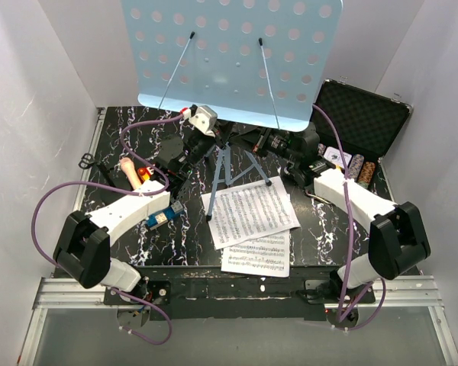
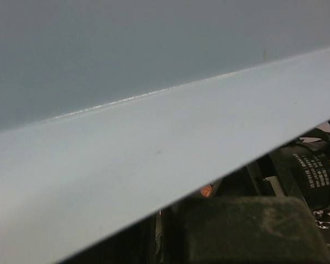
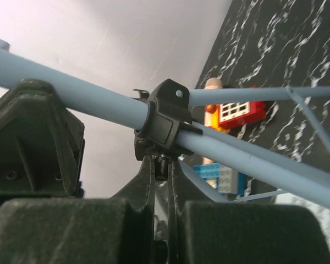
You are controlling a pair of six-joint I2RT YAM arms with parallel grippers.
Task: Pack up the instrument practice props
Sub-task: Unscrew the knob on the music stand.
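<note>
The light-blue perforated music stand [image 1: 229, 46] stands at the back centre on tripod legs [image 1: 223, 169]. Its desk lip [image 2: 126, 165] fills the left wrist view. My left gripper [image 1: 201, 136] reaches under the lip. Its jaws stand close together and their tips are hidden. A black finger lies against the pole [image 3: 88, 93] in the right wrist view. My right gripper [image 3: 168, 159] is shut on the small knob under the pole's black collar [image 3: 168, 118]. It also shows from above [image 1: 256, 142]. Two sheet-music pages [image 1: 248, 210] [image 1: 257, 255] lie in front. I cannot make out the microphone.
The open black foam-lined case [image 1: 362, 114] with poker chips [image 1: 359, 169] is at the back right. A pale peg [image 1: 128, 168], a red toy block [image 3: 239, 113] and blue bricks [image 1: 162, 217] lie on the left. White walls enclose the table.
</note>
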